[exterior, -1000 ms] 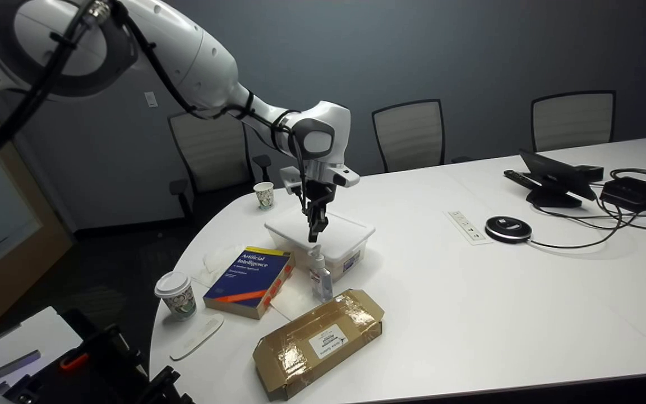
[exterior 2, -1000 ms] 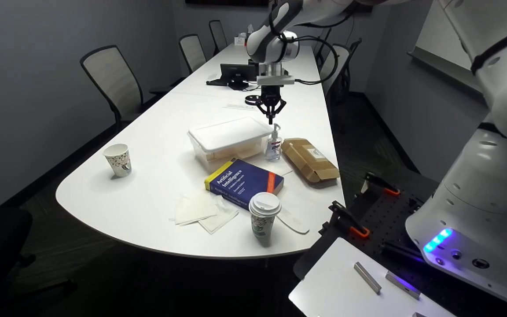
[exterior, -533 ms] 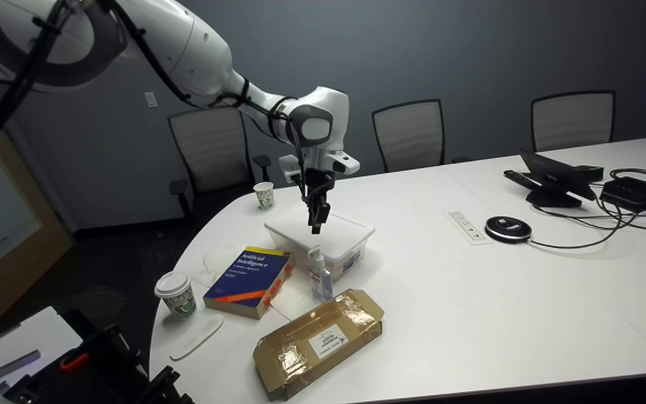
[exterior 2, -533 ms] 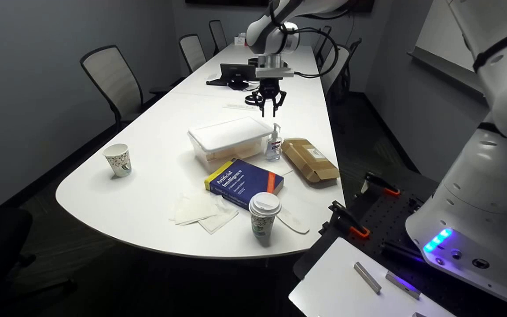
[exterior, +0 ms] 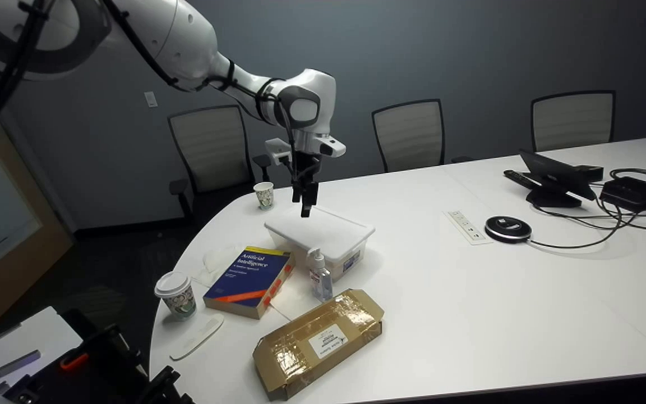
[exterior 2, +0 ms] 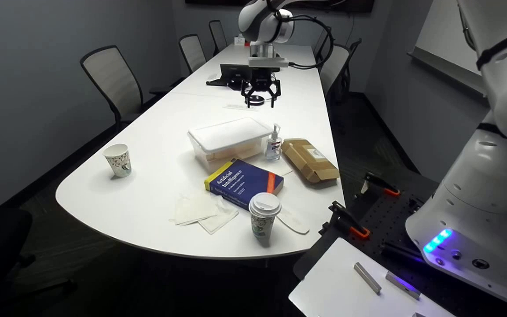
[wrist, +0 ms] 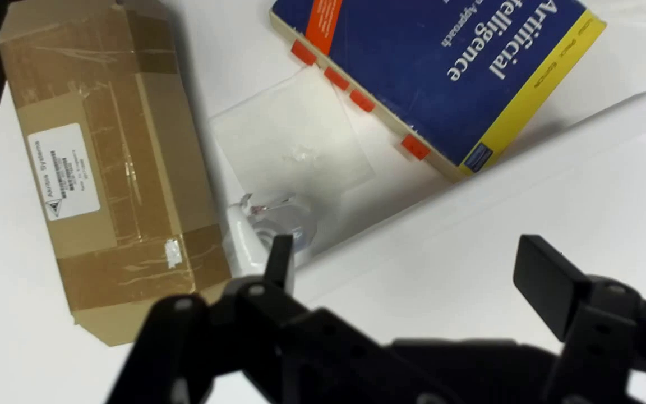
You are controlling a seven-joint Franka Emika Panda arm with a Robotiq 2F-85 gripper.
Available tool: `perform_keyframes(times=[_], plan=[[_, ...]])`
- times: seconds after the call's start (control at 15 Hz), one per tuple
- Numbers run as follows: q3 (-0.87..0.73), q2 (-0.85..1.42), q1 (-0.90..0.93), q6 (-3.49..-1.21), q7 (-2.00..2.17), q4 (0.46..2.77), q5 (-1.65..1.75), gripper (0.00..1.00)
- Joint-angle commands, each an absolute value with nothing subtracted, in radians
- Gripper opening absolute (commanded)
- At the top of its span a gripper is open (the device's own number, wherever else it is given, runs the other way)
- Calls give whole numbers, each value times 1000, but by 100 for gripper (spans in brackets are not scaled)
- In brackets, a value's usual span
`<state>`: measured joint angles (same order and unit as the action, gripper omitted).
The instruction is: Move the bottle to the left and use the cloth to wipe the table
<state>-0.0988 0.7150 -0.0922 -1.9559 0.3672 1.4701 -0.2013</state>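
Observation:
A see-through pump bottle (exterior: 322, 282) stands upright on the white table (exterior: 497, 325), between the lidded container and the cardboard box. Its spout shows from above in the wrist view, where the bottle (wrist: 250, 241) is partly covered by a finger. Thin white cloths (exterior 2: 195, 209) lie near the curved table end. Another white cloth (wrist: 295, 134) lies flat beside the bottle, between book and box. My gripper (exterior 2: 260, 106) hangs in the air, open, with nothing between its fingers. From the wrist, the gripper (wrist: 404, 252) is over the container lid, its jaws wide apart.
A plastic container (exterior: 323, 233) with a white lid sits under the gripper. Around it are a thick blue book (exterior: 250, 278), a brown cardboard box (exterior: 323, 342), a lidded cup (exterior 2: 263, 220) and a paper cup (exterior 2: 118, 159). A black speaker puck (exterior: 508, 229) with cable lies farther off.
My gripper has gone from shut to wide open. It has risen and shifted a little to the left in both exterior views. Bottle, cloths and the other things have stayed put.

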Motion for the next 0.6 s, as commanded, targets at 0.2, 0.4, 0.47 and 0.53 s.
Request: perform_keyframes(times=[0.2,0.4,0.47,0.53], plan=[[-33,695,-18,-1855,272,1474,-159,100],[-6,708,22,-1820,220,1462,-123,100],[6,711,34,-1810,198,1459,-113,100],[13,712,45,-1804,183,1458,-104,100]])
